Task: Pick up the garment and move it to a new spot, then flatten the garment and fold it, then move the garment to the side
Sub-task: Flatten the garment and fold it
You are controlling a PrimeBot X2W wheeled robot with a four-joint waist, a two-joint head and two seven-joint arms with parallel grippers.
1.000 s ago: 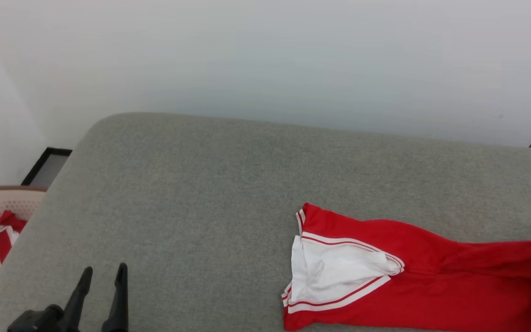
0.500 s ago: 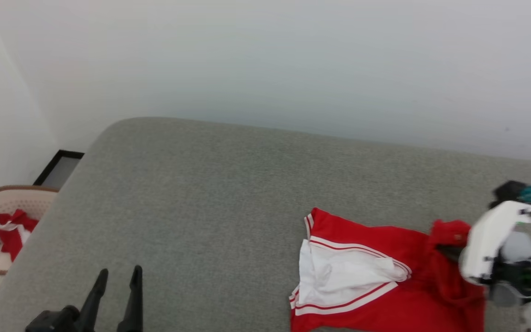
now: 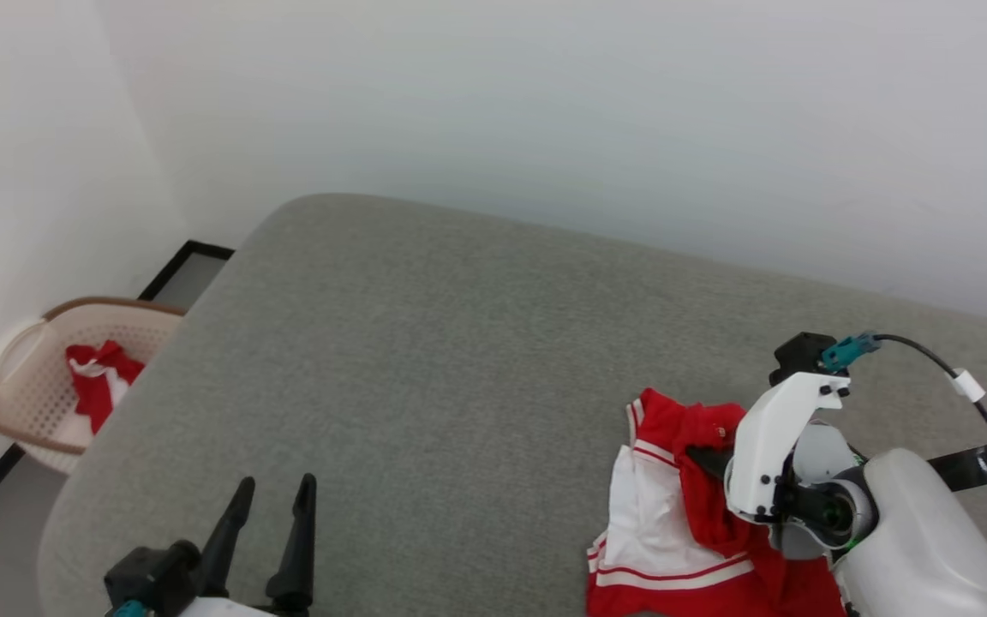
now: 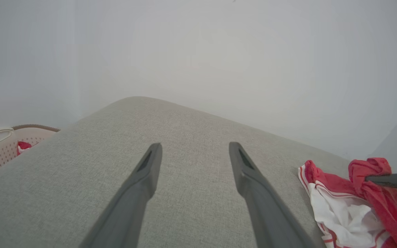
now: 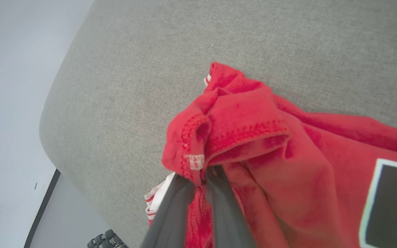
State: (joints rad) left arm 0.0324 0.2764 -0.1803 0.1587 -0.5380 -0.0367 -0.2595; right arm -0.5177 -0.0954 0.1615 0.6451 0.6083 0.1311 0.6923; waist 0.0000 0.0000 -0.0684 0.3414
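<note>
The garment (image 3: 665, 531) lies bunched at the near right of the grey cushion (image 3: 459, 360), with one red hem fold lifted. The right gripper (image 5: 201, 174) is clamped on that fold, fingers nearly together. The left gripper (image 3: 276, 488) hovers over the cushion's near left, fingers spread wide, holding nothing. A basket (image 3: 22, 403) sits on the floor to the left

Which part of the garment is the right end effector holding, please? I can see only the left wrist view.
Observer: The right end effector is shut on a bunched red hem of the garment, right beside a small white tag.
Operator: Thank you. Is any print visible?
Observer: Yes, a black white-edged patch shows on the red cloth at the right wrist view's right edge.
</note>
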